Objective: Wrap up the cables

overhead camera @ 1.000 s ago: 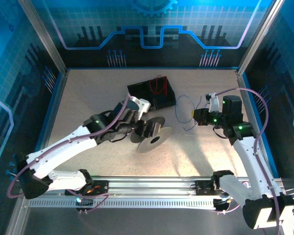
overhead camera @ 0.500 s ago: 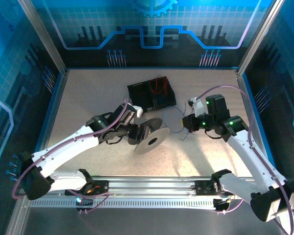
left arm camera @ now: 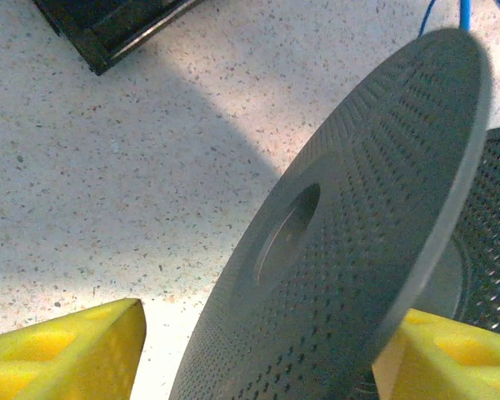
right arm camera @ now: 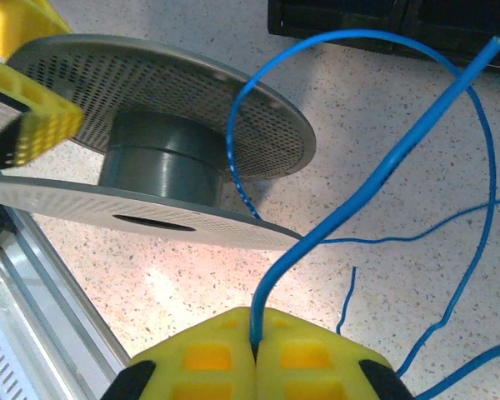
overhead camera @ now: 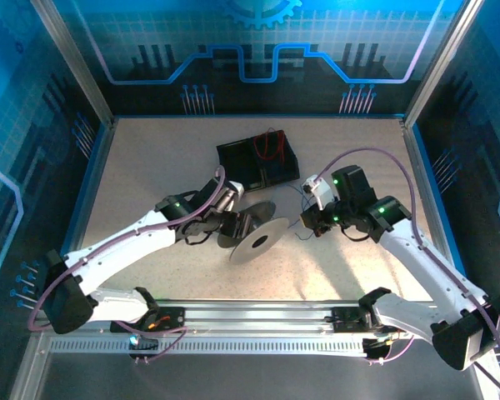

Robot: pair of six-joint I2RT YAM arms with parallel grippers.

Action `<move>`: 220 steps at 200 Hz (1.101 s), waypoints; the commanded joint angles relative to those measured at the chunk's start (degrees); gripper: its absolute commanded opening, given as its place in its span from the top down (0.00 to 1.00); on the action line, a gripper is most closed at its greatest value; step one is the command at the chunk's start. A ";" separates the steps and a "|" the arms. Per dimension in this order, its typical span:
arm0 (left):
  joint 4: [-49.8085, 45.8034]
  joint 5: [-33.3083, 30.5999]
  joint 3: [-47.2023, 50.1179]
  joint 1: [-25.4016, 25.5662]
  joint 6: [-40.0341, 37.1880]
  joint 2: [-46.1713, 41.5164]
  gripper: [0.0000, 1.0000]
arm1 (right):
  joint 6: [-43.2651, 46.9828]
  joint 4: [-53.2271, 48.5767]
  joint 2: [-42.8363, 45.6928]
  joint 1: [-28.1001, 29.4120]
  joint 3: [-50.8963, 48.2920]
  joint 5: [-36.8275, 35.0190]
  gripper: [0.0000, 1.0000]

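**Finding: task at an early stage; no winding visible.**

1. The left pincer point(overhead camera: 233, 223) is open around one perforated flange of the spool, which stands tilted near the middle of the desk point(overhead camera: 150, 167). In the left wrist view its yellow fingers stand either side of that flange.

2. The right pincer point(right arm camera: 255, 337) is clenched on the blue cable point(right arm camera: 383, 169), which is pinched between the two yellow pads close beside the spool. From the pads the wire rises to a free end; behind it another stretch arcs over in a wide loop and comes down near the edge of the lower flange. Further lengths trail loose across the desk on the right.

3. The hub point(right arm camera: 158, 162) between the flanges is bare grey, with no turn of wire on it. The free end is not anchored to the spool.

4. The red cable point(overhead camera: 267, 147) lies bunched in the black tray point(overhead camera: 237, 158) at the far side, well apart from both pincers and untouched.

**Assessment:** Done: blue cable in hand and brought up to the spool. Outstanding: seating the blue wire on the hub, winding its full length, then fetching and wrapping the red one. In my judgement most of the work remains.
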State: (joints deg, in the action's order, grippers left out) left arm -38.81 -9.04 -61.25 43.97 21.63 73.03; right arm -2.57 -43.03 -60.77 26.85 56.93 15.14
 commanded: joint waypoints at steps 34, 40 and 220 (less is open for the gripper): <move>-3.08 -2.30 -0.35 -0.37 0.43 -4.85 0.17 | 3.95 -1.18 -0.31 3.87 -0.06 -1.50 1.00; -3.25 -2.22 -0.23 -0.37 0.51 -4.62 0.16 | 4.36 -1.27 -0.31 4.34 -0.06 -1.27 1.00; 9.25 -2.96 -4.44 4.20 -24.37 4.99 1.00 | 14.85 -6.89 -1.30 7.95 5.26 -3.98 1.00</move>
State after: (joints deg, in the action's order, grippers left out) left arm -34.04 -10.20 -61.84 46.50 8.43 76.58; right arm 5.52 -45.43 -61.47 34.09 57.89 6.63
